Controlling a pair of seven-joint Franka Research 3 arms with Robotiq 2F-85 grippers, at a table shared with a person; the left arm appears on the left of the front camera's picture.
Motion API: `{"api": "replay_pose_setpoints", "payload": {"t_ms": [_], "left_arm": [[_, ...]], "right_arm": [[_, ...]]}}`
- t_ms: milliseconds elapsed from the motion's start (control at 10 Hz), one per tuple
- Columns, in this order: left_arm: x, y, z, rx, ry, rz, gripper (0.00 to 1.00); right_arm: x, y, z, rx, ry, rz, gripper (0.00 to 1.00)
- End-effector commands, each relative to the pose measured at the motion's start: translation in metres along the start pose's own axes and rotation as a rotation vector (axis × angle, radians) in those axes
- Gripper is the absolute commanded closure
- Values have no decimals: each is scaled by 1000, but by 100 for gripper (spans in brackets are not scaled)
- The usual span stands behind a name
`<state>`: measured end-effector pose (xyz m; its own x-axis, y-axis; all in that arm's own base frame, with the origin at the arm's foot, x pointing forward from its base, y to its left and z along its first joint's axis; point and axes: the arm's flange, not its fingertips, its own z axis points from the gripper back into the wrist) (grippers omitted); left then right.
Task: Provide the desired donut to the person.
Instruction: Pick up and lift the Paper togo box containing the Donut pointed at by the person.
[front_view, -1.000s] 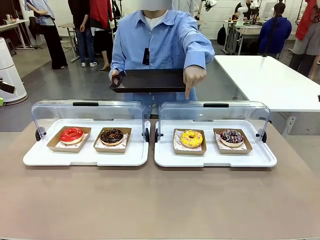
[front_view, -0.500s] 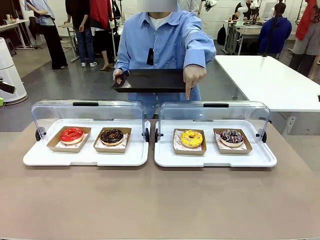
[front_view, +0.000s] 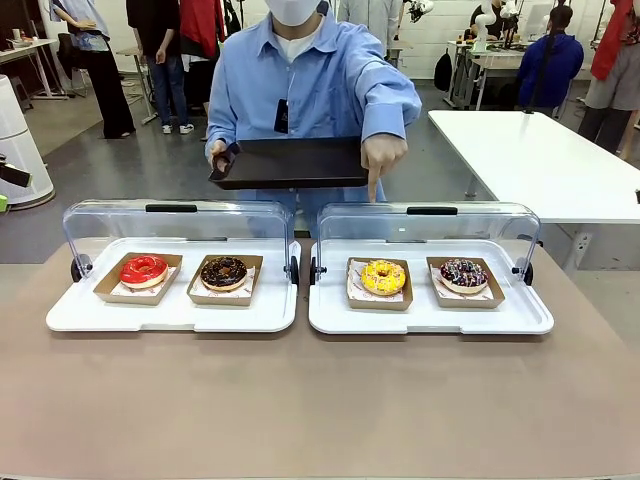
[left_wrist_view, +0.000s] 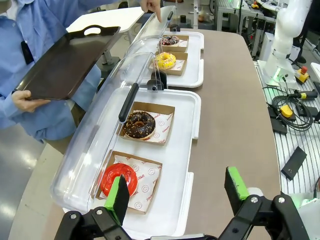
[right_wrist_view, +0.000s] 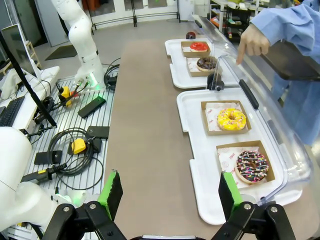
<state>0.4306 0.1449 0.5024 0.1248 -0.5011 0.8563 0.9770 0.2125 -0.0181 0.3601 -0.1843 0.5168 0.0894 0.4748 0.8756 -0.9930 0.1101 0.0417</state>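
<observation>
Front view: the person is naming a donut, and nothing has been picked up yet.
The person (front_view: 310, 80) holds a black tray (front_view: 290, 162) in one hand and points the other hand (front_view: 383, 155) down over the opened clear lid (front_view: 430, 225), seemingly at the yellow donut (front_view: 383, 277), which lies in its paper boat on the right white tray (front_view: 430, 320). Left wrist view: the left fingers (left_wrist_view: 120, 192) stand wide apart and empty, off to the side of the red donut (left_wrist_view: 119, 178). Right wrist view: the right fingers (right_wrist_view: 227, 192) are spread just as wide and hold nothing. They are nearer the yellow donut, so the next move likely calls for that arm to reach in, grasp it gently and carry it to the black tray.
</observation>
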Motion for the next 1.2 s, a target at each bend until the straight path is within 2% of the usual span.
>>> {"api": "replay_pose_setpoints", "payload": {"t_ms": [0, 300, 400, 700, 900, 1100], "left_arm": [[0, 1, 1, 10, 11, 3, 0], [0, 1, 1, 10, 11, 3, 0], [0, 1, 1, 10, 11, 3, 0], [0, 1, 1, 10, 11, 3, 0], [0, 1, 1, 10, 11, 3, 0], [0, 1, 1, 10, 11, 3, 0]], "right_arm": [[-1, -1, 0, 4, -10, 2, 0], [0, 0, 0, 0, 0, 0, 0], [19, 2, -6, 17, 44, 17, 0], [92, 17, -42, 70, 224, 85, 0], [150, 33, -88, 97, 395, 135, 0], [185, 37, -146, 122, 530, 132, 0]]}}
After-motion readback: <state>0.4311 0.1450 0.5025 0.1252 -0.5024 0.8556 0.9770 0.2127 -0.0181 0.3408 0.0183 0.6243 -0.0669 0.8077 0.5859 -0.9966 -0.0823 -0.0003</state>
